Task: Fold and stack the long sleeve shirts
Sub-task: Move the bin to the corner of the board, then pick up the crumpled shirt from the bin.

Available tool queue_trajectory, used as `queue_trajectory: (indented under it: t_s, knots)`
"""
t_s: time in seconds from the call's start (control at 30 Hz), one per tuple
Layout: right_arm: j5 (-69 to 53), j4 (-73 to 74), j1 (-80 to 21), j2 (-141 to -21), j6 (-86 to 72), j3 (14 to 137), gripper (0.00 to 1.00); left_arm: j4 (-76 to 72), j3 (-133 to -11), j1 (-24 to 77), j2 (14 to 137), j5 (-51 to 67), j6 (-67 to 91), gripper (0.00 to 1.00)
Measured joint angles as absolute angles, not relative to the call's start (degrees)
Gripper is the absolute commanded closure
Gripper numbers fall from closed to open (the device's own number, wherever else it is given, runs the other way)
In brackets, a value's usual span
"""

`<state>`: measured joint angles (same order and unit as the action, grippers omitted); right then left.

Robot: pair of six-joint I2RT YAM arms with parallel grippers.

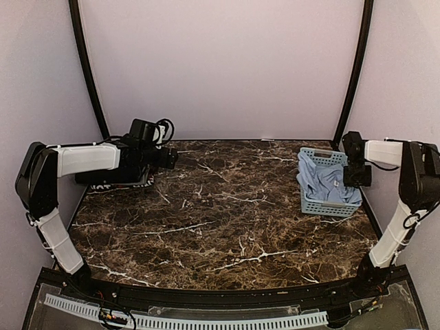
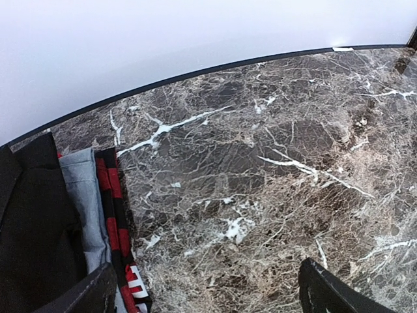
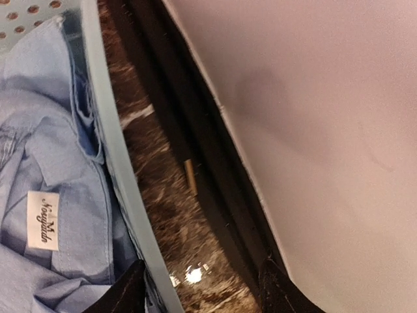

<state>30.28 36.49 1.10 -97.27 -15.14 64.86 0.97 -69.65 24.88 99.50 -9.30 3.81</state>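
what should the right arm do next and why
Probably close the right gripper and pull the basket to the right: its open fingers straddle the basket's side wall, while the light blue shirt lies crumpled inside, so closing here would likely pinch plastic.

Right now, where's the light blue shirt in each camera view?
Top external: light blue shirt heaped in the basket, far right.
Left wrist: not in it.
Right wrist: lower left, white neck label showing.
Shared landmark: the basket's rim, top and right wrist views.
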Motion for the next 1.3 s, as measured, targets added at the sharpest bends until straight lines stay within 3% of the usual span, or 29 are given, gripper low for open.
queue_trajectory:
  t_s: [0.33,0.47,0.63,0.87,1.0,1.1,1.3]
  knots:
    - [37.78,37.71,7.51,-104.25,-11.97,75.57,0.40,1.08,-69.58,25.78,99.50,-8.47,4.36,0.05]
    - [37.26,37.54,7.62,-104.42,-11.44,76.84,0.33,1.85,-69.58,25.89,99.50,-9.47,4.78,0.04]
    - [28.47,34.48,4.40,-94.65,-11.05,70.85,0.10,3.01,-69.58,25.91,99.50,-10.35,5.74,0.03]
    - [13.26,30.26,-5.13,-79.46,-12.82,64.69,0.06,4.21,-69.58,26.02,99.44,-10.83,6.94,0.03]
    - [9.45,28.93,-10.24,-79.70,-14.02,62.74,0.11,5.19,-69.58,26.04,99.31,-10.94,7.66,0.03]
    - [7.70,28.62,-12.56,-82.39,-14.50,60.95,0.22,6.04,-69.58,26.04,98.96,-10.92,8.16,0.03]
    - [6.94,28.88,-12.71,-87.07,-14.94,59.29,0.66,6.92,-69.58,26.04,97.10,-10.87,8.47,0.03]
